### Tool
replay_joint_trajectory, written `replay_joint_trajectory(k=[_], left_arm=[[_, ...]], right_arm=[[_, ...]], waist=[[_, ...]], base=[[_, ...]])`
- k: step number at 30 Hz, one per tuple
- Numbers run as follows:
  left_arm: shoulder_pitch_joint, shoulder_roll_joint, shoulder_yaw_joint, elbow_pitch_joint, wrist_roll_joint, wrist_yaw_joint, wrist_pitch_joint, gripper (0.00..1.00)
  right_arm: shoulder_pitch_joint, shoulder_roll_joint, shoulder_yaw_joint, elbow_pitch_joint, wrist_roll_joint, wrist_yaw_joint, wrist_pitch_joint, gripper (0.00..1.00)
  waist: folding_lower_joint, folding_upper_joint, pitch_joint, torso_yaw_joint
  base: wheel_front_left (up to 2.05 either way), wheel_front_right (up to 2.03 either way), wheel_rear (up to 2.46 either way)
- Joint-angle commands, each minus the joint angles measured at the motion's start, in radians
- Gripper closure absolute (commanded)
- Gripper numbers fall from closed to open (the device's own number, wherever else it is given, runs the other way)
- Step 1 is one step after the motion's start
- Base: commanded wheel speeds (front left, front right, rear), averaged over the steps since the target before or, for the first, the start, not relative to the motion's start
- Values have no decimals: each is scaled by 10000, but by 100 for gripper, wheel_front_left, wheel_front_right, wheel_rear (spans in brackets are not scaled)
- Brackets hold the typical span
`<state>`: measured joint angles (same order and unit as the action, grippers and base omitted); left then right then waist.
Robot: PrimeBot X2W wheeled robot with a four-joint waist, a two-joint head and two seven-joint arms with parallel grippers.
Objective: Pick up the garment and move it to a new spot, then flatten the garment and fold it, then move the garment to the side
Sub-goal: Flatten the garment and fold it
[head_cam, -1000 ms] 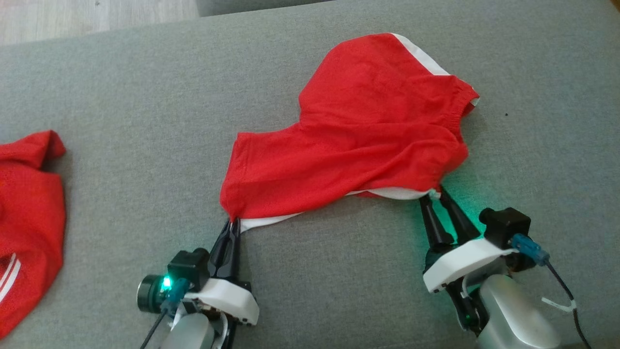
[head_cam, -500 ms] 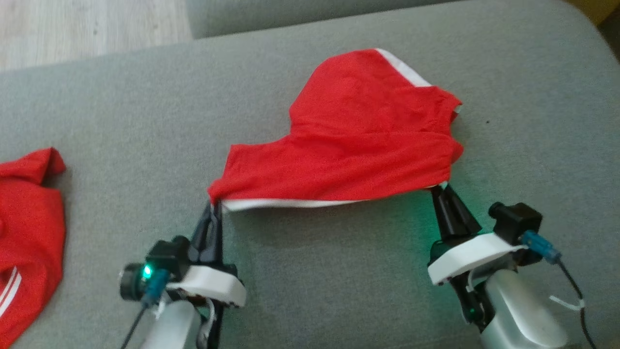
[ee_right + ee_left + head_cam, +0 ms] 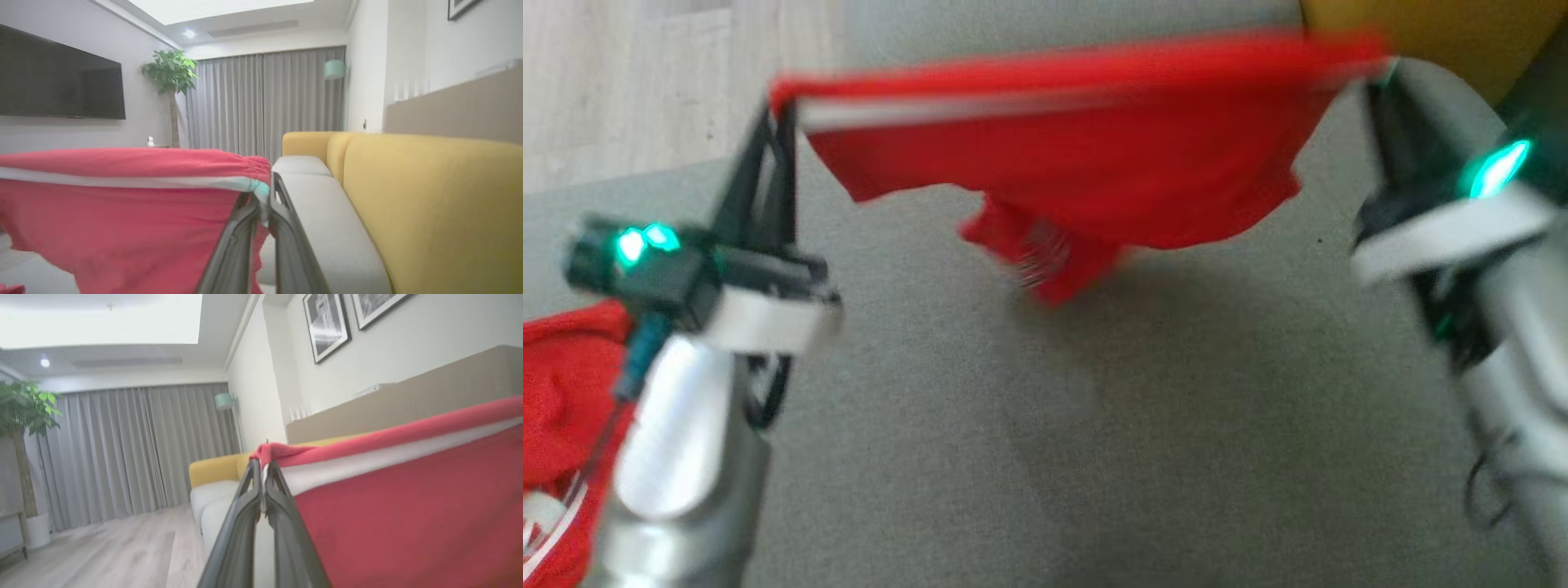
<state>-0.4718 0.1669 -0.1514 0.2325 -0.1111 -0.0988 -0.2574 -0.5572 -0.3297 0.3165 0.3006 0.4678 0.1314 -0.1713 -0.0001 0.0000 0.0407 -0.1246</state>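
The garment [image 3: 1078, 155] is a pair of red shorts with a white side stripe, hanging stretched in the air above the grey sofa cushion [image 3: 1029, 441]. My left gripper [image 3: 780, 106] is shut on its left corner, seen close in the left wrist view with the gripper [image 3: 261, 463] pinching the red and white edge of the garment [image 3: 408, 514]. My right gripper [image 3: 1376, 77] is shut on the waistband end. In the right wrist view that gripper [image 3: 265, 183] clamps the gathered waistband of the garment [image 3: 122, 212]. The lower part hangs loose and blurred.
A second red garment [image 3: 564, 400] with white stripes lies at the left edge of the cushion. A yellow sofa back [image 3: 429, 196] runs along the right. Wooden floor [image 3: 645, 82] shows beyond the cushion's far edge.
The right gripper has closed on the waistband. Both arms have lifted the shorts off the cushion, now stretched taut between them. The head camera has also shifted.
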Motion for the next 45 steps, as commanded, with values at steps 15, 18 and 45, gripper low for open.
replay_joint_trajectory(k=[15, 18, 45], left_arm=[[-3394, 757, -343, -185, -200, -236, 1240, 100], [-4536, 456, -492, 607, 22, -16, 1021, 100], [1010, -1147, 246, 4050, -1099, 835, -42, 100]], right_arm=[[-2870, -1294, 343, -974, 461, -7, 2046, 100], [-4018, -1374, 500, -96, 47, -7, 1579, 100], [-495, 211, 3242, 5470, 1140, -7, -640, 100]], waist=[[1, 0, 1536, 670], [1, 0, 2234, 866], [1, 0, 1676, 658]], base=[[0, 0, 0], [0, 0, 0], [0, 0, 0]])
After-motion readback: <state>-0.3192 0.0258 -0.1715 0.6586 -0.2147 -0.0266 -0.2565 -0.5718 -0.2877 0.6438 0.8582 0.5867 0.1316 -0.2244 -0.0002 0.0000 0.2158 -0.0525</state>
